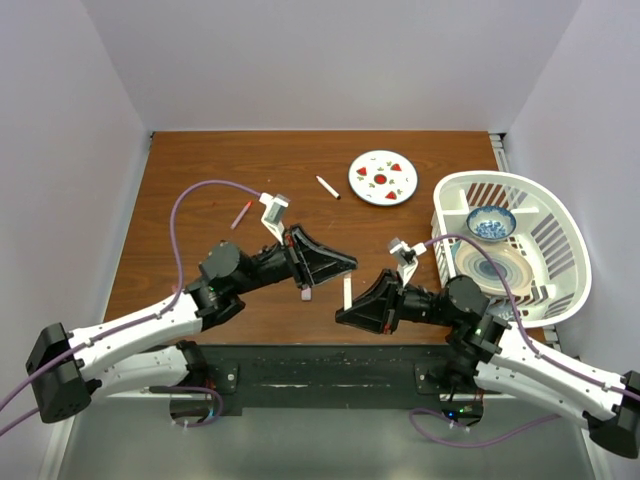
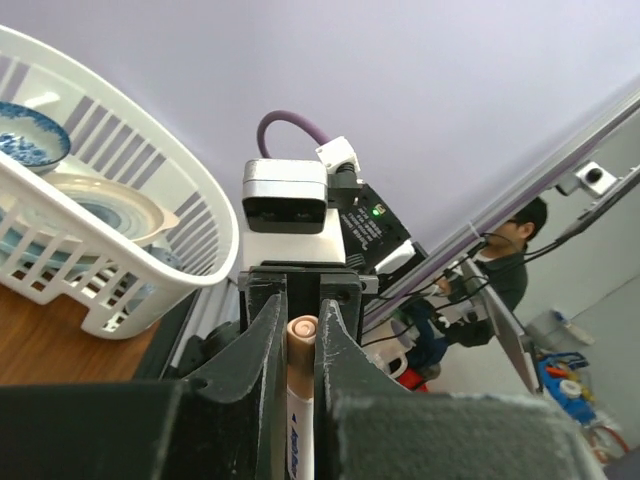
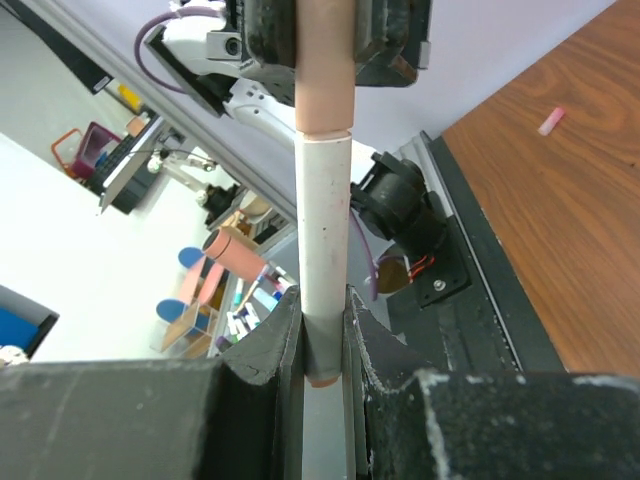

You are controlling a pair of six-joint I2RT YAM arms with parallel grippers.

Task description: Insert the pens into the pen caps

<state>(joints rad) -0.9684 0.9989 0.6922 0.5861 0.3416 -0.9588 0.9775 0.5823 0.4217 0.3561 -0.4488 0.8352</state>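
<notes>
REMOTE STATION: My left gripper (image 2: pixel 300 302) is clamped on the marker (image 2: pixel 300 395), a thick stick with a rounded pale pink end and a white side printed in blue. It is held between the two arms near the front of the wooden table (image 1: pixel 200 170). My right gripper (image 3: pixel 322 297) is clenched on the white pen (image 3: pixel 323 225), a plain smooth barrel with a pinkish foot sunk between the fingers.

Only the right wrist view shows the two meeting. The white barrel rises to a seam with the pale pink section, which runs up between the left fingers. I cannot tell whether they are joined or merely lined up. Only the left wrist view shows the blue print.

The overhead view takes in the far table:
- one dark-tipped pen (image 1: pixel 327 187) lying loose beside one round plate with red marks (image 1: pixel 382 178)
- one short reddish piece (image 1: pixel 241 214) farther left
- one white basket (image 1: pixel 480 178) at the right edge, holding one blue bowl (image 1: pixel 491 222) and one larger dish (image 1: pixel 495 268)

The right wrist view catches one small pink piece (image 3: pixel 551 121) on the wood; I cannot tell whether it is that reddish one.
</notes>
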